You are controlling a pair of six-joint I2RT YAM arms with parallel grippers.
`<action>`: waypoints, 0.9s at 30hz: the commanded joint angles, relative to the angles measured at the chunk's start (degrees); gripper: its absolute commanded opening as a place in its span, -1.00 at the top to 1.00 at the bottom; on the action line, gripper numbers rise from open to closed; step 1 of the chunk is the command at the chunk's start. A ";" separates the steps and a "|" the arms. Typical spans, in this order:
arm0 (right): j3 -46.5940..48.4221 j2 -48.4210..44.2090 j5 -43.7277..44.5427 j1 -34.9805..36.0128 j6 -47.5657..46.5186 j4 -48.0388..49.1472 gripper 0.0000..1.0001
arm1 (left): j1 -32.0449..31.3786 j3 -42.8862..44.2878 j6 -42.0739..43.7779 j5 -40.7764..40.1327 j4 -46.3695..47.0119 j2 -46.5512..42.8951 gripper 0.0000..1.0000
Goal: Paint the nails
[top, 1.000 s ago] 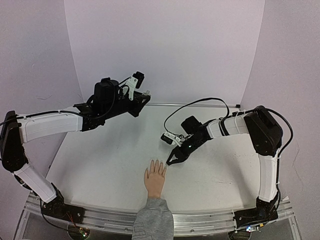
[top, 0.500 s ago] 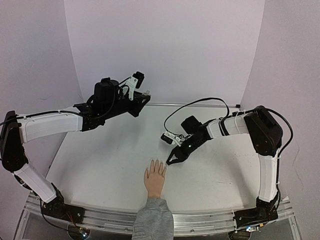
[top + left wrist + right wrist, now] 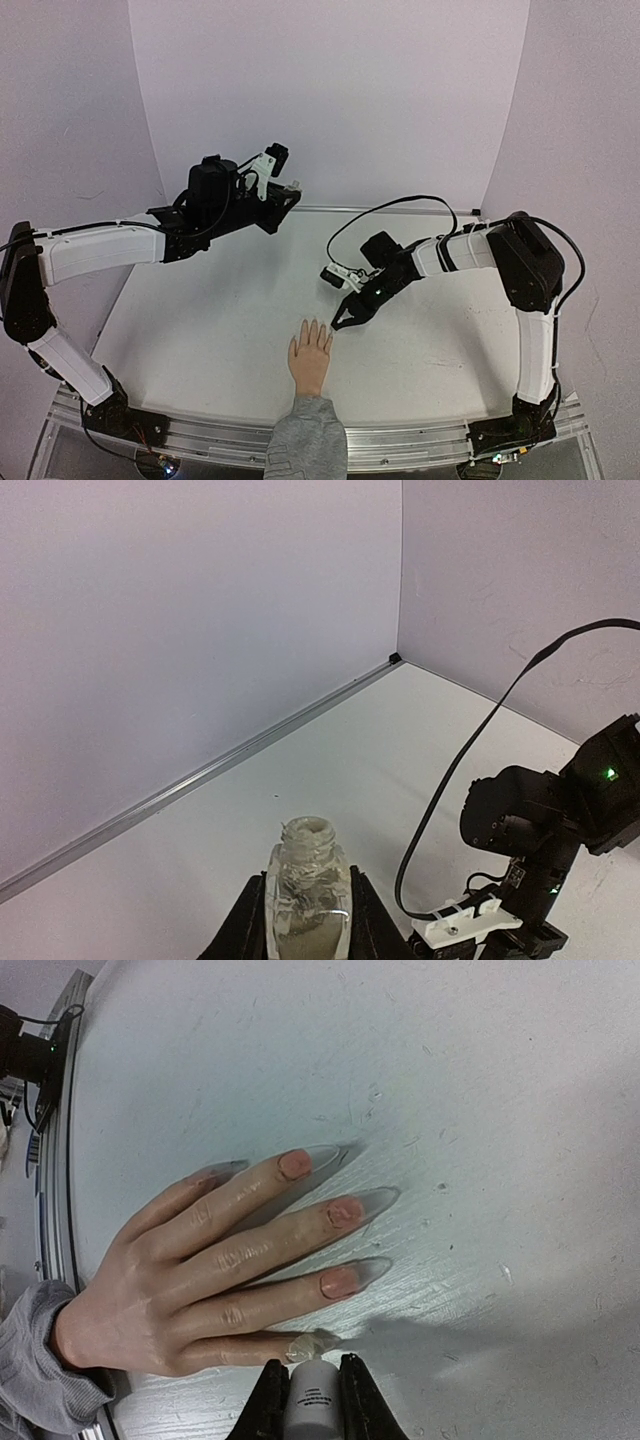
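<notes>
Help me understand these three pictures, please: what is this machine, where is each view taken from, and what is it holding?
These are two robot arms bolted at the near edge of a white table. The top view looks down from above and behind them. The other two views come from a camera on each wrist.

On the table lies a flesh-coloured hand in a grey sleeve, palm down.

The left arm's hand, up near the back wall, is closed on a small open bottle. The right arm's hand grips a white brush cap, and its tip is at the nail of the outermost finger.
</notes>
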 commanded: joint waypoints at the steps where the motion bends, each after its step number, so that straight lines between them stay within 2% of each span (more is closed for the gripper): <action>1: 1.69 0.82 0.18 0.29 0.48 -1.13 1.00 | 0.28 1.03 -0.16 0.53 3.65 -2.51 1.00; 18: 1.83 0.56 0.94 0.33 2.41 -0.72 1.00 | 0.28 0.87 -0.12 0.44 3.65 -2.69 1.00; 27: -0.61 -3.14 4.79 0.21 5.45 4.48 1.00 | 0.28 0.68 -0.19 0.27 3.65 -2.92 1.00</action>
